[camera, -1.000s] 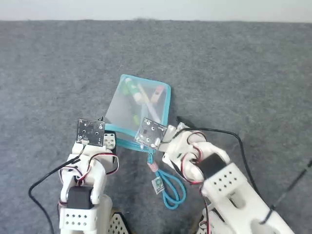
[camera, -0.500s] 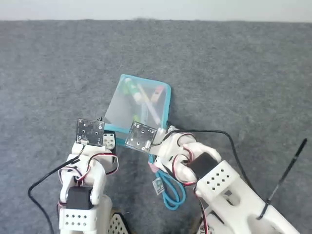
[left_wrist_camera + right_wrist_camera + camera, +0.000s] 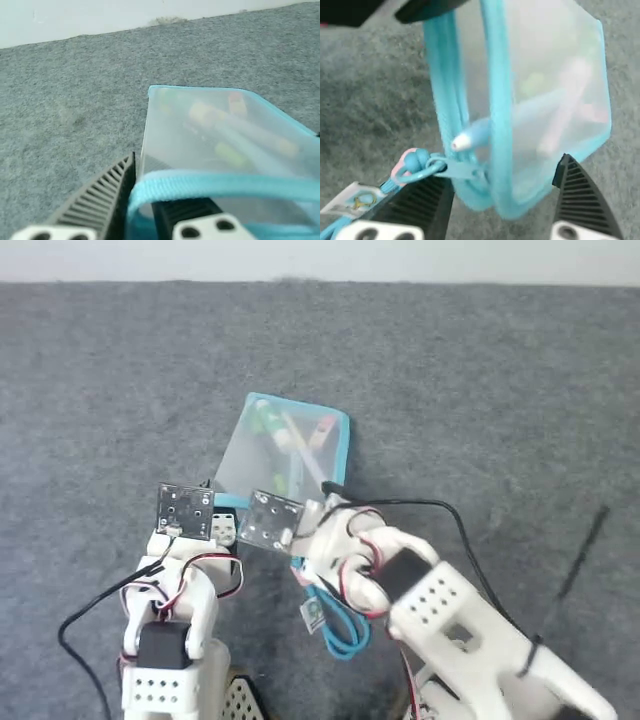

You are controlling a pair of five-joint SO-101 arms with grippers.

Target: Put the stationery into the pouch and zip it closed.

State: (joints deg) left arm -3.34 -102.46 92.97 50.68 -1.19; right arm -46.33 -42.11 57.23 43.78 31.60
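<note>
Left gripper [image 3: 145, 192] is pinching the blue-edged near corner of the pouch [image 3: 215, 135] between closed jaws. Judging by the task, it is serving as an anchor so the bag is not sliding when the zip gets pulled. Right gripper [image 3: 497, 200] is hanging over the other end of that near edge with its jaws spread wide, straddling the pouch end without gripping anything. The zipper pull [image 3: 457, 170] is lying just beside one of its fingers [image 3: 420, 202], which suggests it is lining up to take the pull and draw it along the track. The pouch is resting on the grey carpet [image 3: 480, 390] ahead of both arms, with the stationery [image 3: 295, 440] showing through its clear side, so the loading part is looking done. One white-tipped pen [image 3: 465, 142] is sitting close against the zipper track; whether it is poking out of the mouth I cannot tell, but if so it may be blocking the slider. Trailing from the pull, a pink bead [image 3: 406, 160], a blue cord loop [image 3: 345, 630] and a small tag [image 3: 312, 615] are lying on the carpet beneath the right arm, where they could be snagging a finger.
</note>
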